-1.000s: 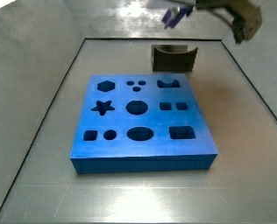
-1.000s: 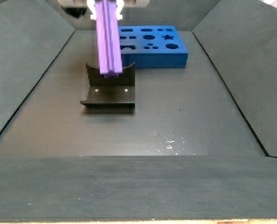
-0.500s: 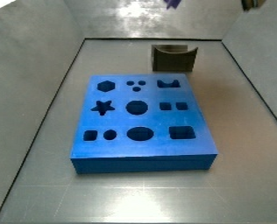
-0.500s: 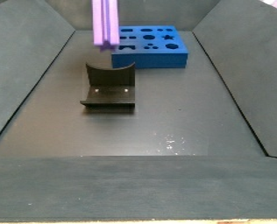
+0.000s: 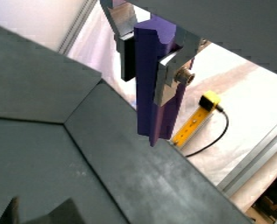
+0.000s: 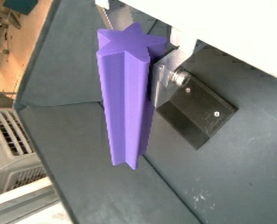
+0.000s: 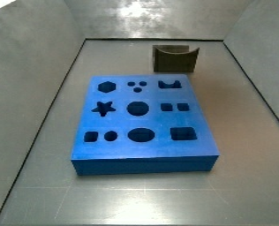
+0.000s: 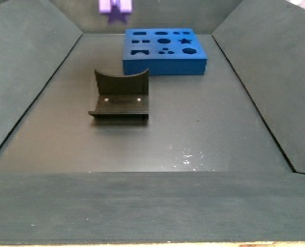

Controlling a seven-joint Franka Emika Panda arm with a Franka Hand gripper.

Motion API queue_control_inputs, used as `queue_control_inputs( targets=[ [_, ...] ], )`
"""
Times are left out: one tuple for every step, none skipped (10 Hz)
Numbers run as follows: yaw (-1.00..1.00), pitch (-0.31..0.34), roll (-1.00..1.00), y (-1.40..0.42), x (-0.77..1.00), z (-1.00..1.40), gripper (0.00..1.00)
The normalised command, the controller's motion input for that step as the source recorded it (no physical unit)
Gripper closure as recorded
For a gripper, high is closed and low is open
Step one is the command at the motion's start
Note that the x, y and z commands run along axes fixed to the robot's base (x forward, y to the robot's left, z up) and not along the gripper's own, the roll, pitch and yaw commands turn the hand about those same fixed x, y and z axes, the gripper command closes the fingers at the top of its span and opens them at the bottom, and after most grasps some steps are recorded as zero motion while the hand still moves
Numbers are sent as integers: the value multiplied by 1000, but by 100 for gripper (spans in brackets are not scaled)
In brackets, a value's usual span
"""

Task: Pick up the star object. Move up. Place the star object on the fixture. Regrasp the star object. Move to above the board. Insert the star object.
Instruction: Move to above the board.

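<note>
The star object [image 5: 159,83] is a purple ridged bar, held at a slant between the silver fingers [image 5: 173,73] of my gripper [image 5: 151,58], which is shut on its upper part. Its star-shaped end [image 6: 129,44] shows in a wrist view, with one finger plate [image 6: 165,86] pressed against its side. In a side view only the bar's lower tip [image 8: 115,8] shows at the top edge; the gripper itself is out of both side views. Well below stands the dark fixture [image 8: 121,95] [image 7: 175,58], with nothing on it. The blue board [image 7: 142,119] [image 8: 166,50] lies flat beside it.
Grey sloping walls [image 7: 36,53] enclose the dark floor [image 8: 181,135]. The fixture [image 6: 200,115] appears small, far beneath the bar, in a wrist view. A yellow object with a cable [image 5: 197,118] lies outside the enclosure.
The gripper has risen with the star object, away from the fixture. It has left both side views; only the bar's tip remains at one view's top edge.
</note>
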Motion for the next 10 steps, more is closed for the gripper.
queue_control_inputs(
  targets=[
    [45, 100, -61, 20, -42, 802, 100],
    [55, 107, -53, 7, -14, 589, 100],
    [59, 110, -52, 0, -1, 485, 100],
    [69, 123, -50, -9, 13, 273, 100],
    [-177, 6, -1000, -1000, -481, -23, 100],
    [-178, -9, -1000, -1000, -484, -37, 100],
    [-177, -14, -1000, -1000, -504, -31, 100],
    [-181, -18, -1000, -1000, -533, -44, 100],
    [-184, -16, -1000, -1000, -547, -38, 100],
    [-186, -9, -1000, -1000, -560, -36, 100]
  ],
)
